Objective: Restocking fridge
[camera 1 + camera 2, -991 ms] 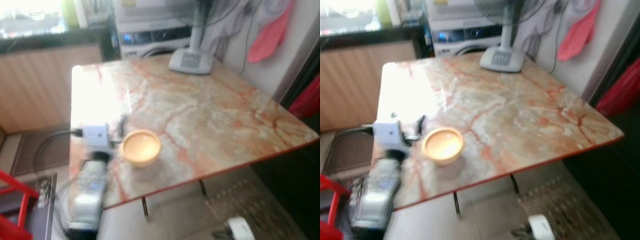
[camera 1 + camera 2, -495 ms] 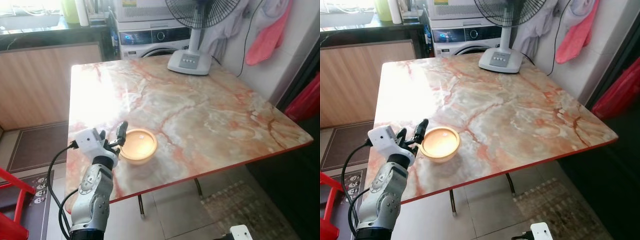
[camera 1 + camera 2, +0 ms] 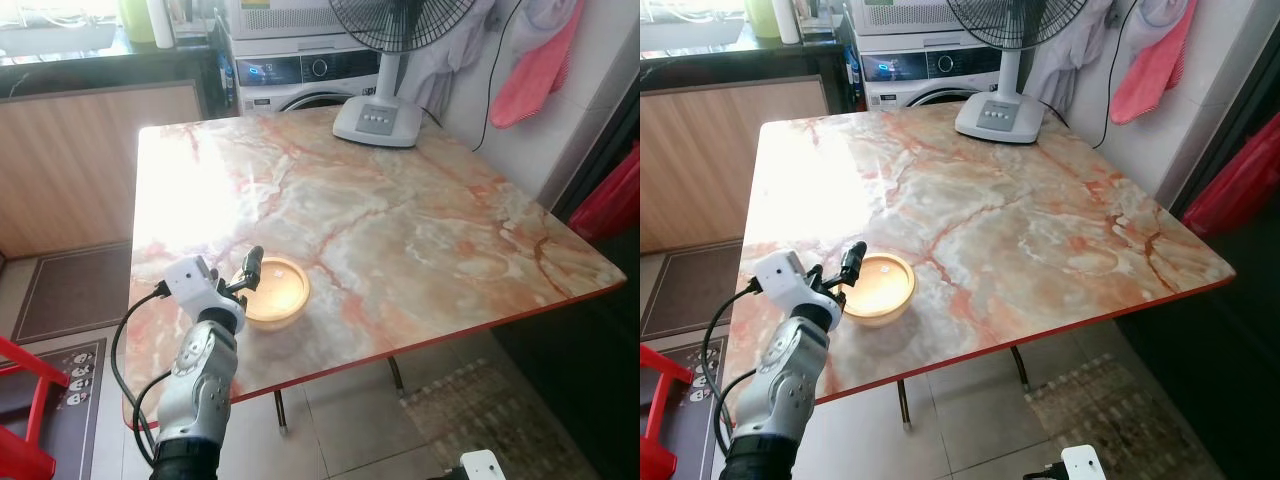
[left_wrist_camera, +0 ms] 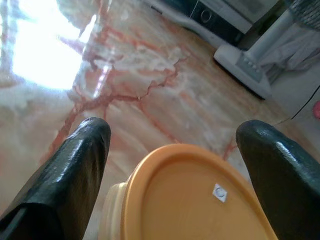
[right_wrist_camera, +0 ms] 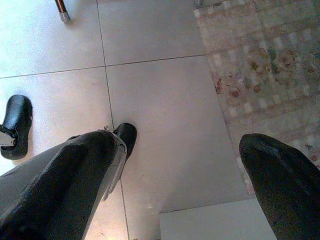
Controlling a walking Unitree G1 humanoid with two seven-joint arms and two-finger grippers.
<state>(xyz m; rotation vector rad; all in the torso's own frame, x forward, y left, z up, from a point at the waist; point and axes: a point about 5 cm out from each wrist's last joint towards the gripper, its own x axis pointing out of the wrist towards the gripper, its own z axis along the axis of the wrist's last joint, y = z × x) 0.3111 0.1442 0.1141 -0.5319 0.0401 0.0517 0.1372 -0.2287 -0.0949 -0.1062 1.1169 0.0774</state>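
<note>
Sitting near the front-left edge of a marble-patterned table (image 3: 400, 230): a round yellow lidded container (image 3: 272, 293), small white sticker on the lid. Left gripper (image 4: 172, 145) spread wide around it, one black finger (image 4: 80, 165) to each side, nothing clasped; whether the fingers touch the container, cannot tell. Silver left arm (image 3: 200, 380) reaching up from below the table edge, black cable looping beside it. Bright window glare on the table's far-left part. White base of a standing fan (image 3: 378, 122) at the far edge, fan head above. Behind the table, a washing machine (image 3: 300, 72) and a dark counter over wood-panelled cabinets (image 3: 90, 150). Pink cloth (image 3: 540, 70) hung on the wall at right. Red stool frame (image 3: 25, 420) and a dark mat (image 3: 75, 295) on the floor at left. Right gripper (image 5: 175, 165) hanging low over grey floor tiles (image 5: 160, 100), fingers apart and empty, patterned rug (image 5: 265, 60) just beside, a black shoe (image 5: 15, 125) nearby.
</note>
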